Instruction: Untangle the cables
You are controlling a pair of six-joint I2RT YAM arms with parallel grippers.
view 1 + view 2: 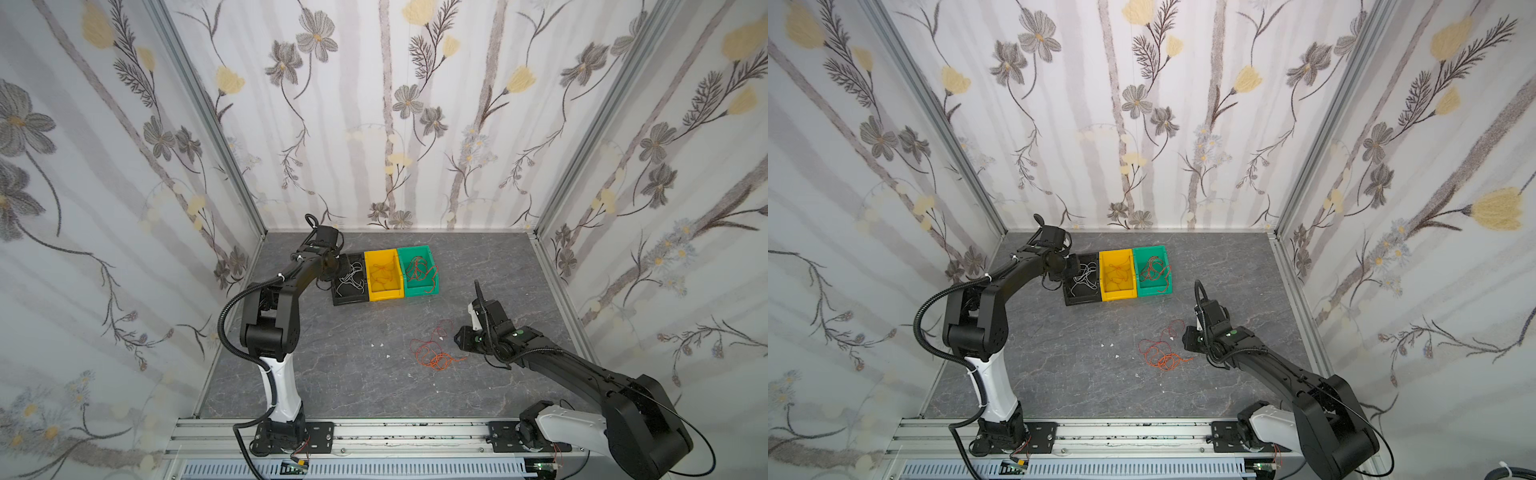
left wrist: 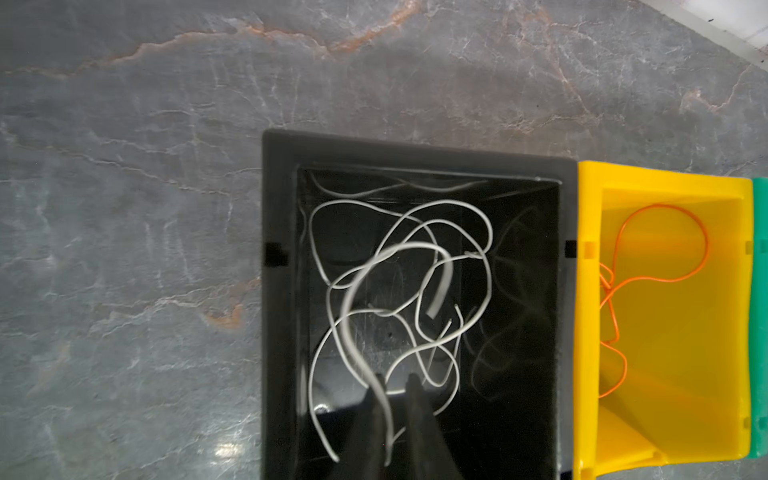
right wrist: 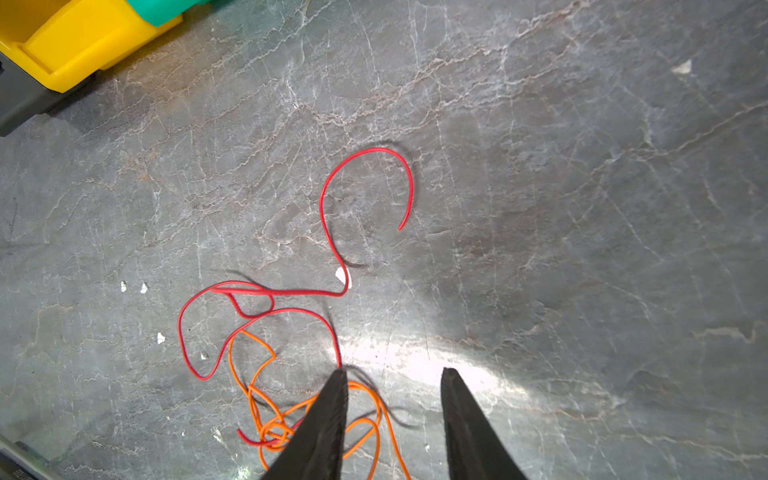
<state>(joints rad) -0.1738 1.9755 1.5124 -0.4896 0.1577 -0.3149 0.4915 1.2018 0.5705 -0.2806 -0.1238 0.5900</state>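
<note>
Where right pincer (image 3: 394, 371) gapes, red-orange cables (image 3: 291, 293) lie just beside.

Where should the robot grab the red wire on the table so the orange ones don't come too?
Grip the red cable on its lone hooked end, coming straight down from above with the right tool set across the strand. That curve lies flat on the bare table, apart from the orange cables; farther along, it runs into their knot.
</note>
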